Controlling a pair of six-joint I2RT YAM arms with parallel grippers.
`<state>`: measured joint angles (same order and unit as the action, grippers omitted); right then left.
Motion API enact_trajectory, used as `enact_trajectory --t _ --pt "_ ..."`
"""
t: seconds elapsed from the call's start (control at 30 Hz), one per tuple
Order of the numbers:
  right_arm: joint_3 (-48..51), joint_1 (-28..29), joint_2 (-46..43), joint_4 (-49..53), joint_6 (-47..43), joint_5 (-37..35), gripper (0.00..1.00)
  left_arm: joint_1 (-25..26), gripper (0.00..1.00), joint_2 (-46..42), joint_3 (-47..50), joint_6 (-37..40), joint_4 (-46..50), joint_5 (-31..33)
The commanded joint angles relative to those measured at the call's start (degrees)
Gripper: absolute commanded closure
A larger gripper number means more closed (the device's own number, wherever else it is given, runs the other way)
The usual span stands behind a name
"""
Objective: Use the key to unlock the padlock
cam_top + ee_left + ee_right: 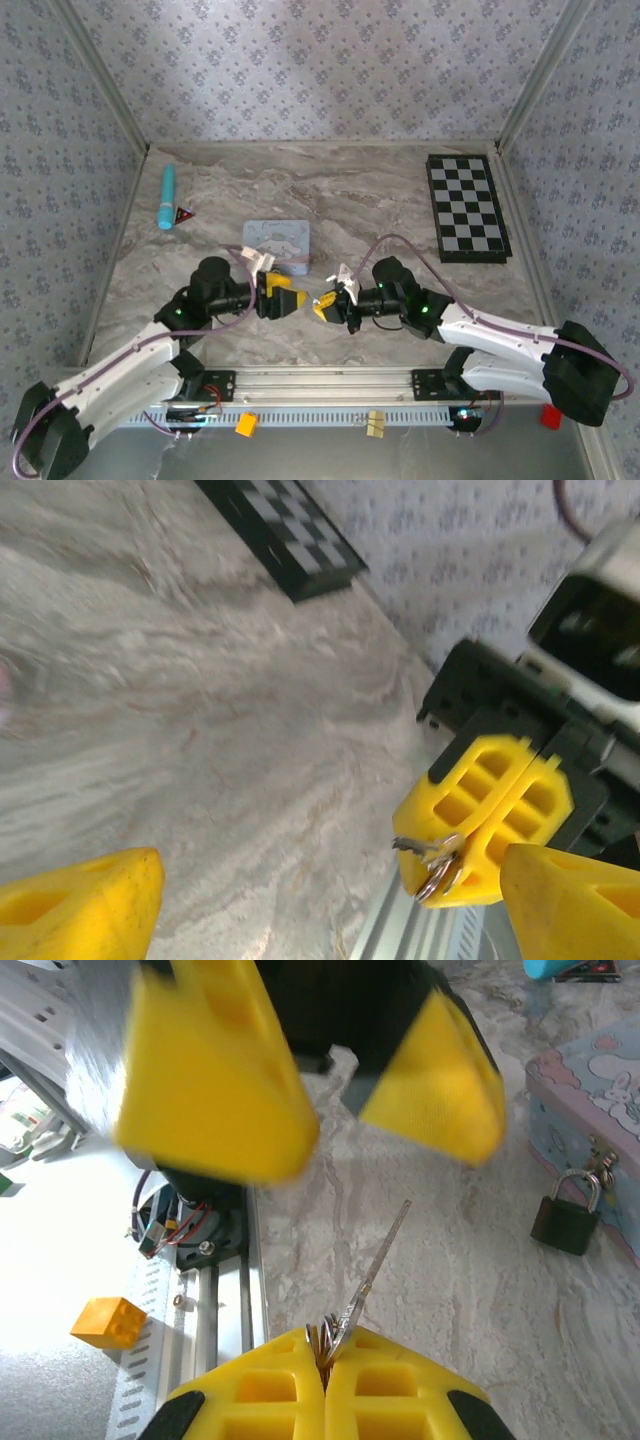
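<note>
Right jaws were clenched on the key, pinching its head end and ring, with the thin silver blade standing out past my fingertips toward the left jaws. Those stood wide apart just opposite, holding nothing, both sets hovering over the middle of the counter near its near edge.

The padlock sat toward the middle of the counter, just beside the tin. Its shackle was hooked through the tin's clasp and its body seemed to rest on the marble. It was a small, dark, squarish block with a bright steel shackle, and it looked closed. I could not see the keyhole from my right wrist; I judged it sat on the underside.

As I read it, the step in hand was handing the key over to the left jaws. The free left jaws should take the key by its blade from the right jaws. With the key held so far back, the blade could swing. So come in slow, line it up straight, and later, at the lock, push only once the tip is seated. A skewed entry might drag the tin along.
</note>
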<state>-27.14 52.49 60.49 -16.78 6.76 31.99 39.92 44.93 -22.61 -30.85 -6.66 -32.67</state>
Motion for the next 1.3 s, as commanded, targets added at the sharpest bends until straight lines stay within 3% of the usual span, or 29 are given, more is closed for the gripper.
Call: enact_trajectory --t 0.0,0.2,0.37,1.03,1.27 --pt "-1.9 0.1 -1.0 0.5 -0.7 1.9 1.0 1.4 0.16 2.3 -4.1 3.8 -3.4 -4.3" --pt "-1.8 0.2 -0.9 -0.6 0.0 2.8 1.0 2.1 0.28 6.0 -5.8 2.9 -6.3 -7.6" --pt "-1.5 -0.2 -1.2 -1.2 0.3 3.3 1.0 2.3 0.46 7.0 -6.5 3.1 -5.7 -9.0" --pt "-0.7 -2.6 -0.5 -4.8 3.3 6.6 1.0 2.9 0.6 6.8 -7.7 2.8 -6.0 -11.8" --pt "-0.7 -2.8 0.7 -5.9 4.2 7.4 1.0 3.1 0.74 6.7 -8.0 2.2 -7.1 -12.6"
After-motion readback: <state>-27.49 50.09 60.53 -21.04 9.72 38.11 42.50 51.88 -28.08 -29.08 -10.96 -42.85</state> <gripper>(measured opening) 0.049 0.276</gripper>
